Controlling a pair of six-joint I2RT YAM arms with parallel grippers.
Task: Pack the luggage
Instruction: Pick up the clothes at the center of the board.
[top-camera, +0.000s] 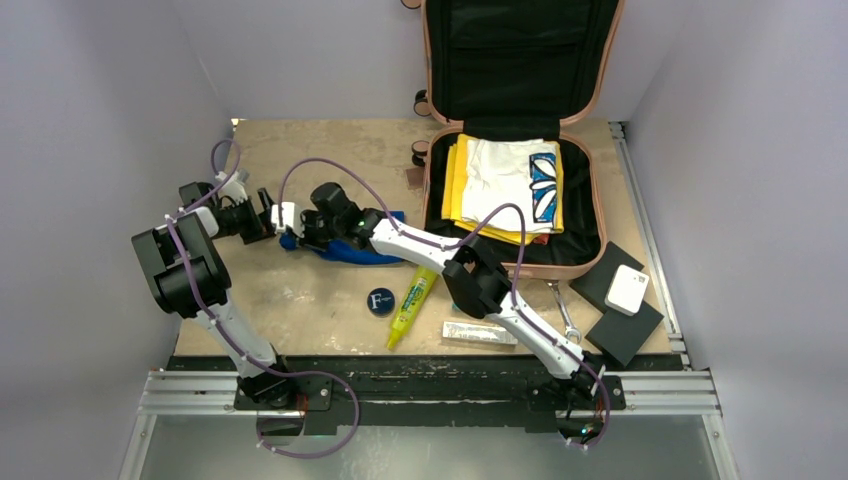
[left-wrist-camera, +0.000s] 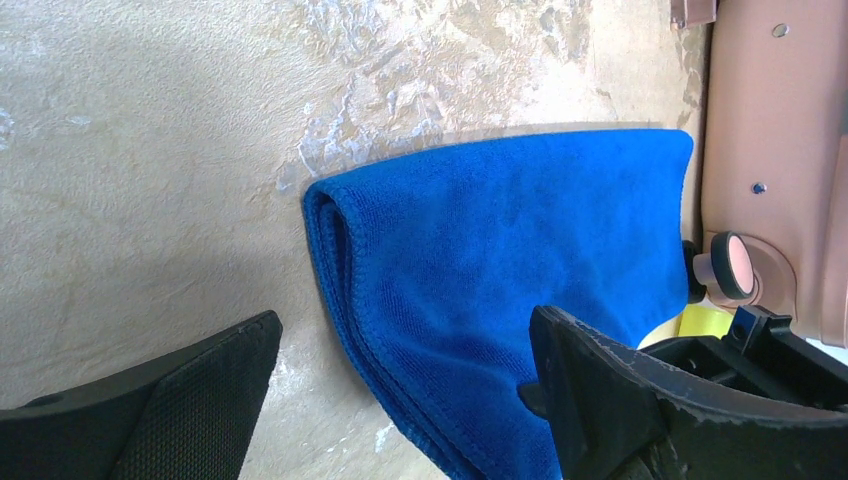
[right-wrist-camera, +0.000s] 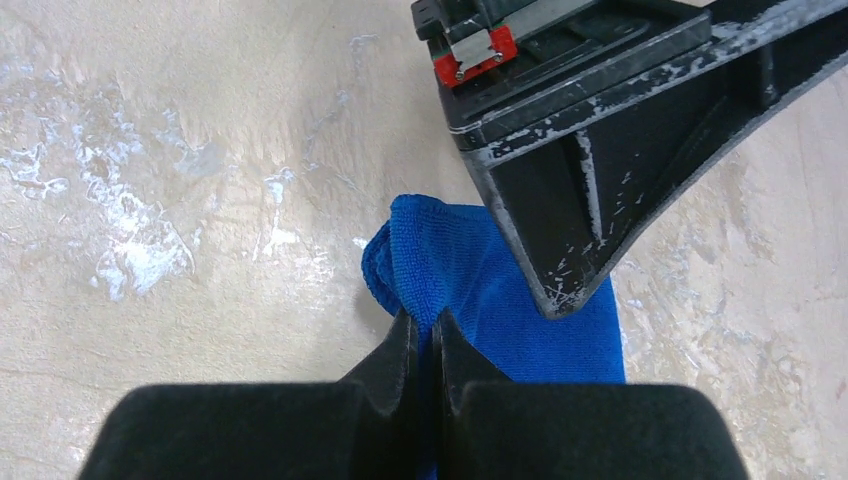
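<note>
Blue folded cloth (right-wrist-camera: 480, 280) lies pinched in the clenched right pincer (right-wrist-camera: 425, 335), the left pincer (left-wrist-camera: 400, 375) gaping released beside it; next, I judge, the left pincer closes on the cloth and the right one lets go.

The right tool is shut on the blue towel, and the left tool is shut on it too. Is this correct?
Not quite. The right tool is shut on the blue towel, but the left tool is wide open, holding nothing; the left wrist view shows it.
</note>
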